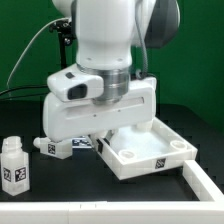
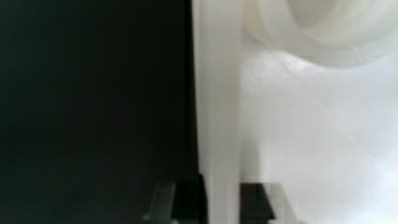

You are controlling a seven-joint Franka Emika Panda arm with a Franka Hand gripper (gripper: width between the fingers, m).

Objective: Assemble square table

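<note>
While the tool [image 2: 219, 203] is clenched on the thin raised rim of the square table's white slab [image 1: 135, 166], that slab sits on the black surface [image 1: 205, 130] beneath the arm, with a loose leg [image 1: 14, 166] standing well apart toward the exterior view's left.

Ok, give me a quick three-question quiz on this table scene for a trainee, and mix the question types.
1. True or false: the pincer hangs wide open above the square tabletop, holding nothing.
2. Multiple choice: in the exterior view, where is the upright leg?
A) Plugged into a corner socket
B) On the mat at that view's left, apart from the square tabletop
C) Clamped in the pincer
3. Short answer: in the wrist view, what stands between the fingers?

Key
1. False: it is shut on a part.
2. B
3. A thin white upright wall, apparently the square tabletop's raised rim.
</note>
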